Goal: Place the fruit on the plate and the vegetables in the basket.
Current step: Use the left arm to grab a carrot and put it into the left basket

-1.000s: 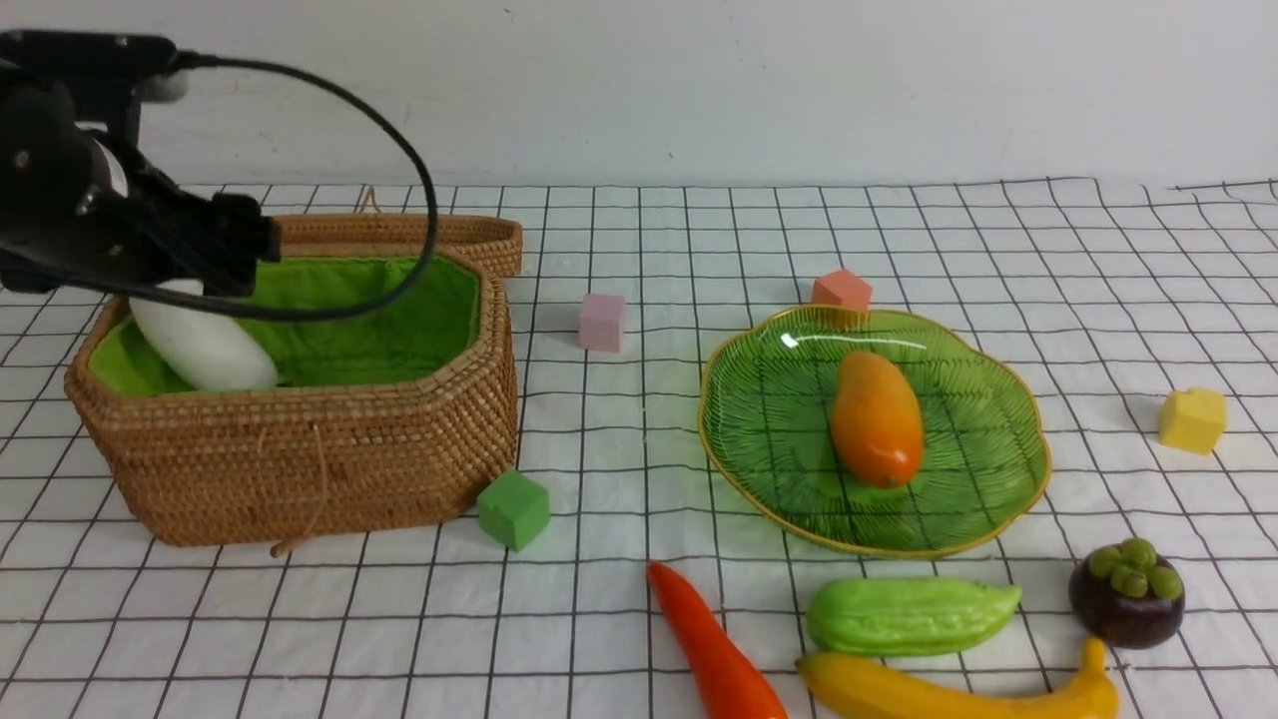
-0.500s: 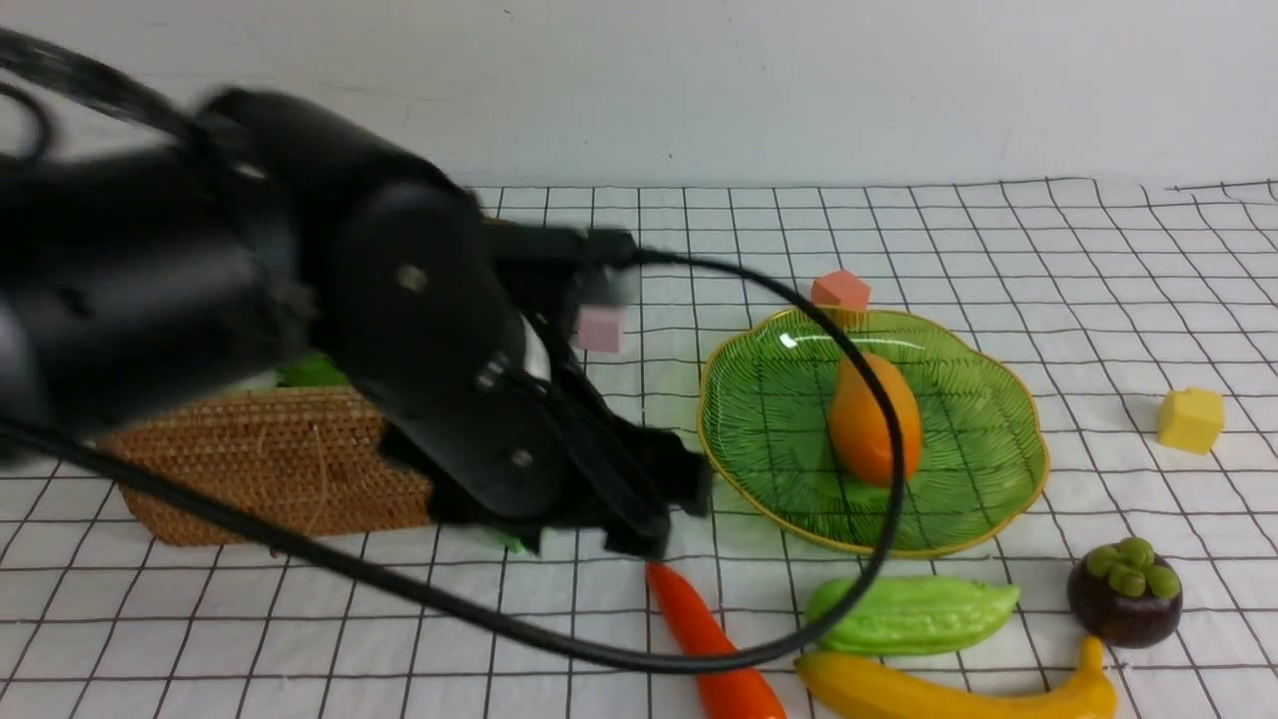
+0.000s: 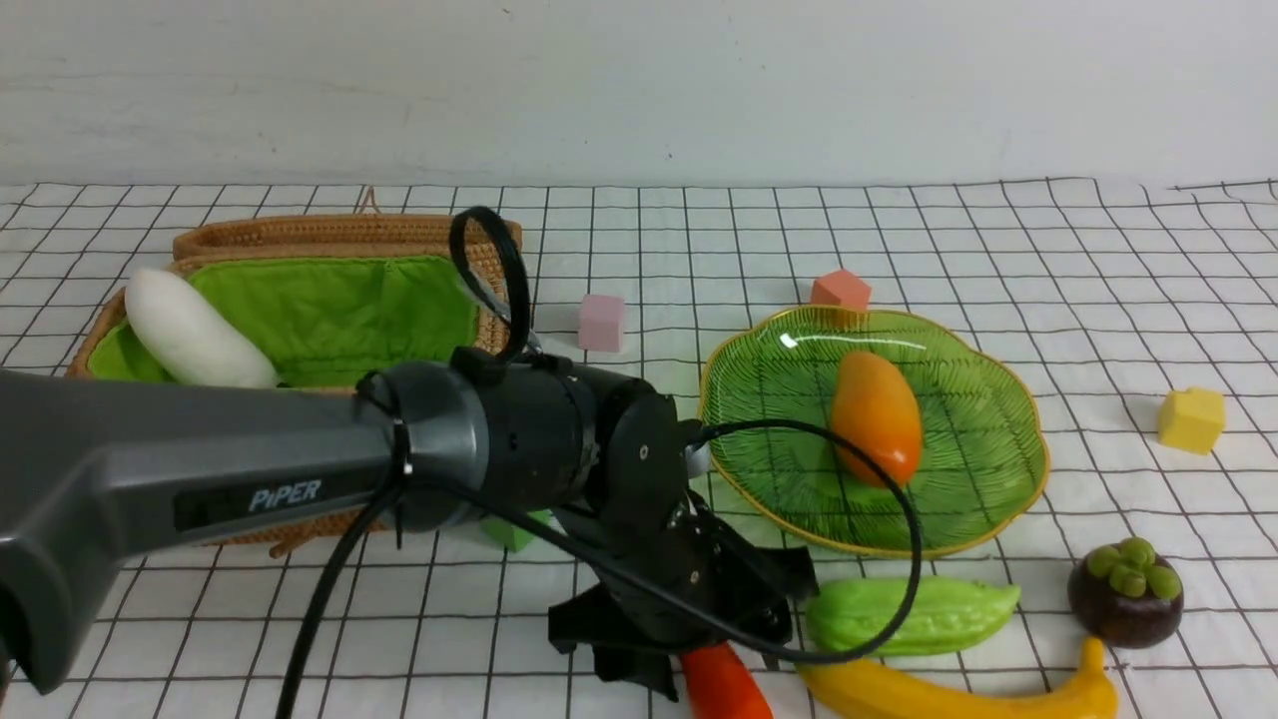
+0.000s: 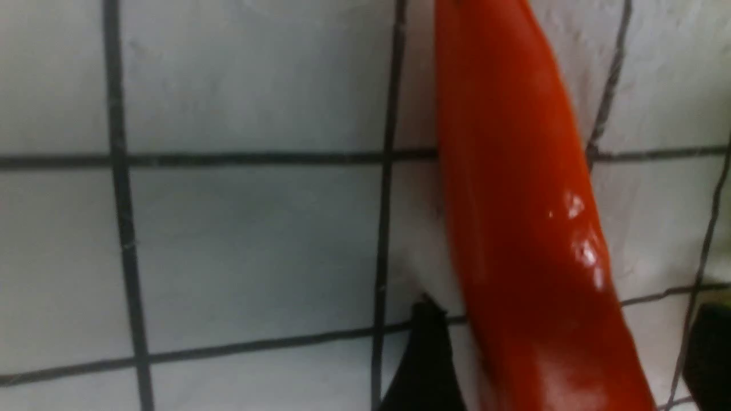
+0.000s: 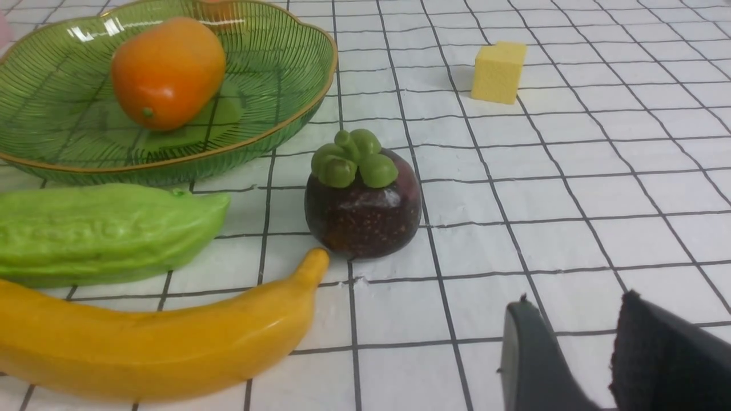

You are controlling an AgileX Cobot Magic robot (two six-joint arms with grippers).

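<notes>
While the left gripper [image 3: 689,624] hangs over the red pepper [image 3: 721,689] at the near edge, right of the basket [image 3: 329,310], its jaws stand open astride the pepper's width, gripping nothing; the pepper's long axis runs roughly near to far between them.

Checked white cloth [image 3: 1098,260] covers the table, with a pink cube [image 3: 601,322] near the middle and a salmon cube [image 3: 841,290] off to its right. Yellow cube [image 3: 1191,419] sits alone far right. Only a sliver of a green cube [image 3: 514,530] shows up front.
</notes>
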